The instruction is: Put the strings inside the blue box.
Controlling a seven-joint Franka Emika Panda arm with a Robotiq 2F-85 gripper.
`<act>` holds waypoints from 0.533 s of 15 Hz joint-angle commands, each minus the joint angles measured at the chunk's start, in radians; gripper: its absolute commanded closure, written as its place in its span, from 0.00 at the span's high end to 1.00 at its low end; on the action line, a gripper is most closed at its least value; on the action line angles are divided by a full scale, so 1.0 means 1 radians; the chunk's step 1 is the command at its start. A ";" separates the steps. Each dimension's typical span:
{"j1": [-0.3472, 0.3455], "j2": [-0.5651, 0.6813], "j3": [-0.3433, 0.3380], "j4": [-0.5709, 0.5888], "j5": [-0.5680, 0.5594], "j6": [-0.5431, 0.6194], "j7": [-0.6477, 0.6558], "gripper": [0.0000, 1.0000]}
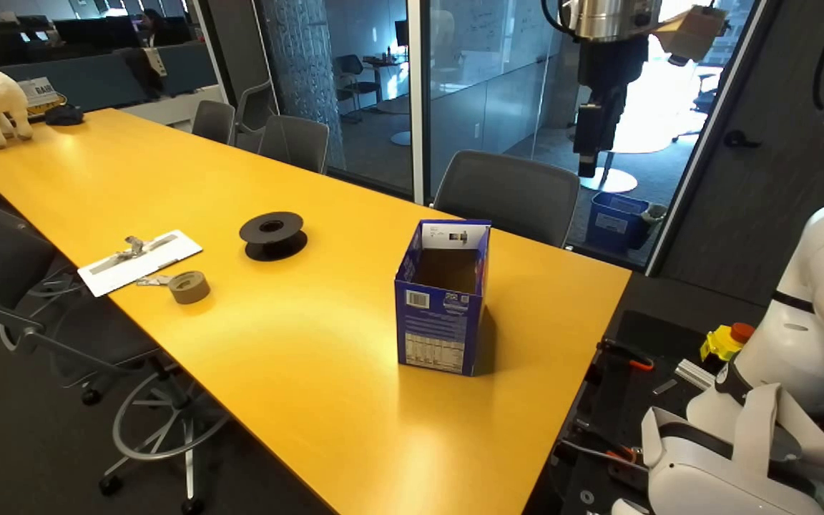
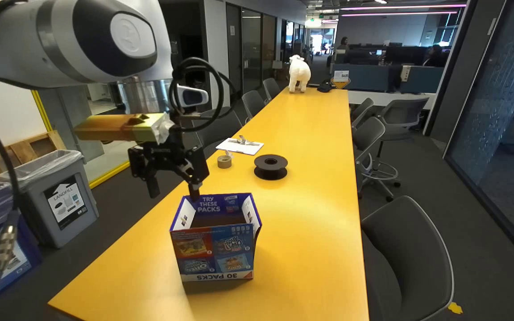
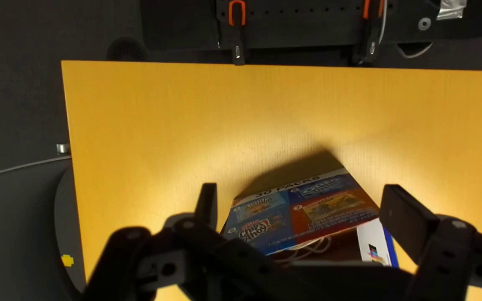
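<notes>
Strip of yellow table (image 3: 266,104) between end edge and upright blue box (image 1: 435,322), black spool (image 1: 276,249) well apart from it, pale strings (image 3: 310,250) inside the box, gripper (image 2: 173,191) higher up, fingers (image 3: 408,221) pointing down, spread wide.

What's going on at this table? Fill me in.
A white robot arm is handling nothing at this moment; its black two-fingered gripper hangs open above the yellow table. In the wrist view, loops of thin white string show inside the open-topped dark-blue cardboard box, standing on that table. Packing looks done, though part of the box's inside is hidden.
</notes>
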 commanded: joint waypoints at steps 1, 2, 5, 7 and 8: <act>0.000 -0.128 -0.007 -0.080 0.035 0.031 0.001 1.00; -0.002 -0.144 -0.011 -0.087 0.036 0.031 -0.005 1.00; -0.006 -0.183 -0.023 -0.101 0.041 0.036 -0.013 1.00; -0.008 -0.197 -0.029 -0.109 0.040 0.042 -0.017 1.00; -0.011 -0.201 -0.032 -0.113 0.039 0.047 -0.013 1.00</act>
